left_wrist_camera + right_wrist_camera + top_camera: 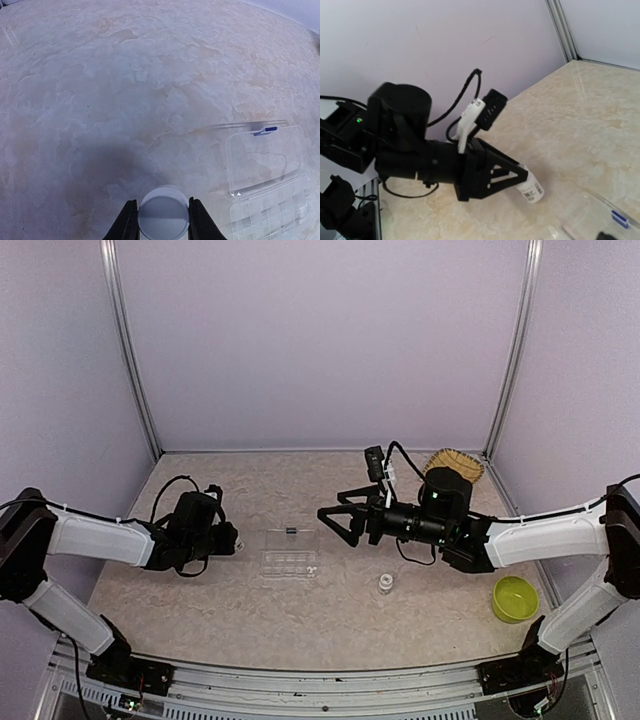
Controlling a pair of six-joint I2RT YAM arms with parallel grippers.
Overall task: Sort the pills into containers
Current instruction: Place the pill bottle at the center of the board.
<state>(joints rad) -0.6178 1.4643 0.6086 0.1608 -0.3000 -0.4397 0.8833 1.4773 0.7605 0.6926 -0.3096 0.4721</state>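
Note:
My left gripper [232,540] is shut on a small white pill bottle [162,219], held low over the table left of the container. The right wrist view shows that gripper [522,175] with the labelled bottle [532,190] tilted down at its tip. The container is a flat clear compartment box [290,562] with its lid [265,160] lying open and a blue latch [265,131]. One white speck, a pill [238,194], lies at the box hinge. My right gripper [337,526] is open and empty, hovering just right of the box.
A small clear-white cap-like object [385,584] stands on the table right of the box. A lime-green bowl [515,598] sits at the near right. A woven straw basket [455,464] sits at the back right, behind the right arm.

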